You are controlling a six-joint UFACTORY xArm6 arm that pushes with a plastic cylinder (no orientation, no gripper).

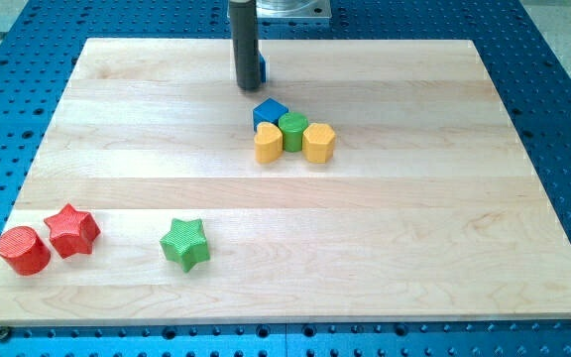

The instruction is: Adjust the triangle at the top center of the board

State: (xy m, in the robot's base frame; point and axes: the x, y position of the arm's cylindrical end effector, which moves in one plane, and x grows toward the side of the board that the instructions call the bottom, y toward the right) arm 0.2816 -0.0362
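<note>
Small blue triangle block [263, 70] at top centre of pale wooden board [464, 248], mostly hidden behind dark rod, touching or just right of my tip [247, 87]; nothing grasped, no jaws.

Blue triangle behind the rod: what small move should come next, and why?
Probably a short nudge toward the view's right. My tip sits against the blue triangle, which shows only as a sliver at the rod's right edge, apart from the cluster led by the blue cube.
</note>
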